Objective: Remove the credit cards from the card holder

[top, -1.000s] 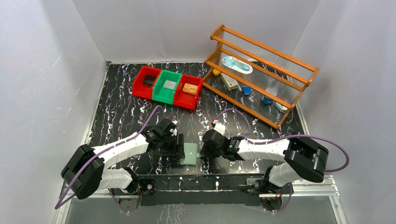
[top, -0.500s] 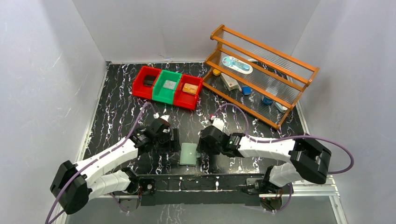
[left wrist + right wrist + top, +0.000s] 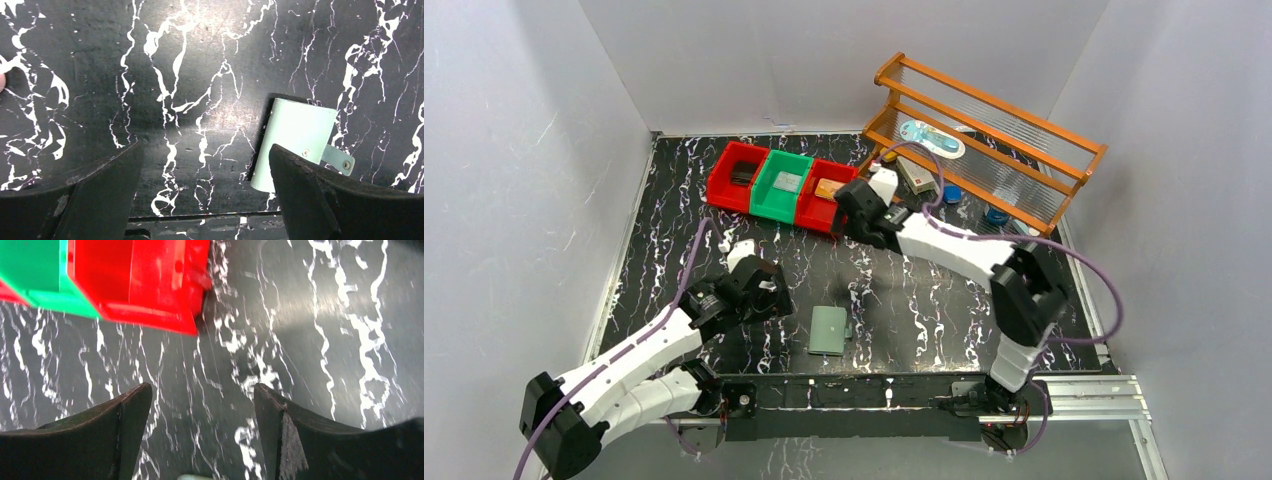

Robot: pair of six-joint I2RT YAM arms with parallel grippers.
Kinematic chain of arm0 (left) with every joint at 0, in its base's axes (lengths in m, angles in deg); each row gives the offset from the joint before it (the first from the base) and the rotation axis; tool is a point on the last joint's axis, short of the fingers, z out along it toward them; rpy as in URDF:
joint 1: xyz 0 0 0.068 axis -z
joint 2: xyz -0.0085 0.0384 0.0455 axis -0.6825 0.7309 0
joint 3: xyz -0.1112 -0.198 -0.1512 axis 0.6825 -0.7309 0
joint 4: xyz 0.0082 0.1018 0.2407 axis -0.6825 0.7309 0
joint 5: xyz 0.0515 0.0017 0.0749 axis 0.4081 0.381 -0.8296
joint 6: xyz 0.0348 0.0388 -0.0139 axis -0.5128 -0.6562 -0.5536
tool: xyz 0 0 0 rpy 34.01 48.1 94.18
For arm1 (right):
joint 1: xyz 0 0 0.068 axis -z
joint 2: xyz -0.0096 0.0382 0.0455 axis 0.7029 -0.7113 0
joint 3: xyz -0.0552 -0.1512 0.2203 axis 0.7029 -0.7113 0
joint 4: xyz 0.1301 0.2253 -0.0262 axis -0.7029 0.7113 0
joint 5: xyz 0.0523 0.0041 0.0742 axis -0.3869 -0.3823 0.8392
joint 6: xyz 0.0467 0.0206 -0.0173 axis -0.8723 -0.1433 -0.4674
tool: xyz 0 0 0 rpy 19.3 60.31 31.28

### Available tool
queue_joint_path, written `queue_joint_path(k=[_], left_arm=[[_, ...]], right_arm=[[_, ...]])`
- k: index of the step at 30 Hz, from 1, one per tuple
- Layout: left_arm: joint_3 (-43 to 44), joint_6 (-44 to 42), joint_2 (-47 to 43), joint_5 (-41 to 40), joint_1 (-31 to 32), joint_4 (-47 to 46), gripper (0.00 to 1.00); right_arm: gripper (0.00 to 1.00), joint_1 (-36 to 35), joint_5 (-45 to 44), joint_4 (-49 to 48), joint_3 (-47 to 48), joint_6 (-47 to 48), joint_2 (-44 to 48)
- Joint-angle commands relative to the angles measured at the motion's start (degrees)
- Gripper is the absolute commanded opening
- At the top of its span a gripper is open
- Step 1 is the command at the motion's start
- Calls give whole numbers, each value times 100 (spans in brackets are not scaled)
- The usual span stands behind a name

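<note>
The card holder (image 3: 829,330) is a sage-green wallet lying closed and flat near the table's front edge; nothing touches it. In the left wrist view the card holder (image 3: 295,135) shows its snap strap, just beyond my right-hand finger. My left gripper (image 3: 772,298) hovers to its left, open and empty (image 3: 205,147). My right gripper (image 3: 850,222) is far back by the right red bin (image 3: 826,203), open and empty (image 3: 202,386). The credit cards lie in the bins: a dark one (image 3: 742,173), a silvery one (image 3: 787,182), a tan-gold one (image 3: 829,188).
Three joined bins, red (image 3: 736,176), green (image 3: 782,188) and red, stand at the back. The red bin's corner (image 3: 150,295) shows close above my right fingers. A wooden rack (image 3: 984,150) with small items fills the back right. Grey walls enclose the table.
Both grippers opened and left the card holder. The left one backed off to the left; the right arm swung far back to the right red bin. The card holder stayed put.
</note>
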Motion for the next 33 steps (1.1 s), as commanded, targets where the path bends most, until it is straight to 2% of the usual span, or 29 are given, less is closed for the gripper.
queue_joint_path(k=[1, 9, 15, 26, 33], left_arm=[[210, 75, -166, -458, 17, 396, 96], [186, 22, -474, -419, 19, 470, 98], [258, -164, -533, -502, 17, 585, 98], [342, -278, -464, -551, 20, 633, 98], [380, -264, -403, -488, 17, 673, 98]], right_arm=[[84, 252, -398, 612, 1304, 385, -1124], [83, 488, -461, 1244, 3250, 692, -2762], [83, 589, -539, 1320, 3527, 766, -3075], [74, 600, -282, 1288, 2962, 879, -2673], [68, 578, 40, 451, 1571, 1031, -1635]])
